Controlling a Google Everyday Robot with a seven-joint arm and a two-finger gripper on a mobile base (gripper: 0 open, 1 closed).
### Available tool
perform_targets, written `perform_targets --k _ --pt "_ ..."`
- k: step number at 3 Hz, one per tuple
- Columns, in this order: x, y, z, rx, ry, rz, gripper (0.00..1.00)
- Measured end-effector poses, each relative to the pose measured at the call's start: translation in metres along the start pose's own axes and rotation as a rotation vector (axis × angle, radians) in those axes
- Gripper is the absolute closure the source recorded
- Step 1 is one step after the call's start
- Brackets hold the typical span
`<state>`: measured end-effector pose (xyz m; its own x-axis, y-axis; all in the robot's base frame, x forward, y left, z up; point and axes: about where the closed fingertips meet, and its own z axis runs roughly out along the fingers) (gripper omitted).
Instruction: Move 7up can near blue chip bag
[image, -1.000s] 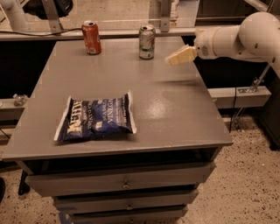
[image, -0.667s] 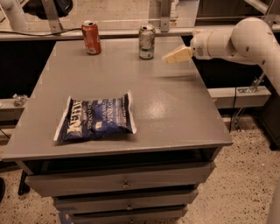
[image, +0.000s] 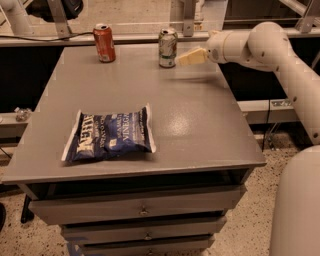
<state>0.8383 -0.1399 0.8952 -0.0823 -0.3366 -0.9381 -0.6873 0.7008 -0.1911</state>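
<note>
Where the 7up can (image: 168, 47) stands: upright at the far edge of the grey table (image: 200, 125), well apart from the blue chip bag (image: 111, 135), which lies flat at the front left.
Gripper (image: 191, 57): just beside the can's right side, pointing at it; we cannot tell whether it is open or closed.
Handling: we judge the can light, smooth and easily dented; we would take it around its middle.
Nearby: a red-orange can (image: 104, 43) stands further left.
</note>
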Motion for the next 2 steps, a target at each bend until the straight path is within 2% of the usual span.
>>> perform_targets --k 1,2 --pt "-0.022 0.002 0.027 -0.030 -0.056 0.024 0.00" --pt "-0.040 0.016 0.050 -0.076 -0.091 0.054 0.00"
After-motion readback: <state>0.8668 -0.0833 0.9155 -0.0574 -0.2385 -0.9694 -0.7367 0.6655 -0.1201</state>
